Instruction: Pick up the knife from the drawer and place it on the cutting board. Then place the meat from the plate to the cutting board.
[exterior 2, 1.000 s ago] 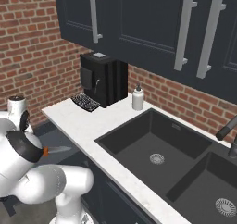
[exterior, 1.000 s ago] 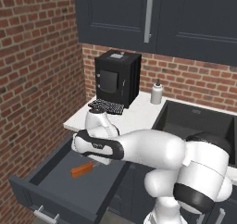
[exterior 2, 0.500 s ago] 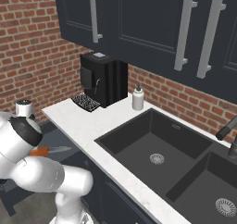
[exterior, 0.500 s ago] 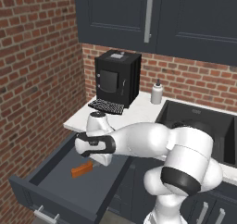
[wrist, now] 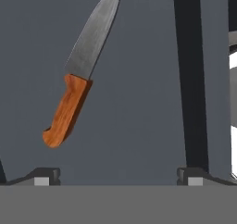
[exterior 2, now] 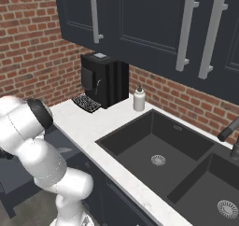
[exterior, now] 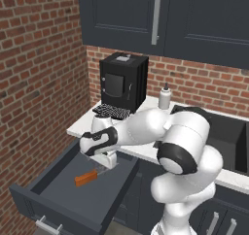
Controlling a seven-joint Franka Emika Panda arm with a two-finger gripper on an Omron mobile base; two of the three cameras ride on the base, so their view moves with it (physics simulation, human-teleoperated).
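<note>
The pincer [wrist: 118, 176] hovers over the open drawer [exterior: 58, 190], fingers spread wide and holding nothing. The knife [wrist: 83, 70] lies flat below, left of centre.

arm: reaching down-left, elbow bent | pincer [exterior: 103, 166]: pointing down, fingers spread apart, holding nothing

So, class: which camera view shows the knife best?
The hand view: the knife lies in full on the drawer floor, blade and handle distinct. The left base view gives a small orange handle; in the right base view I can't find it.
</note>
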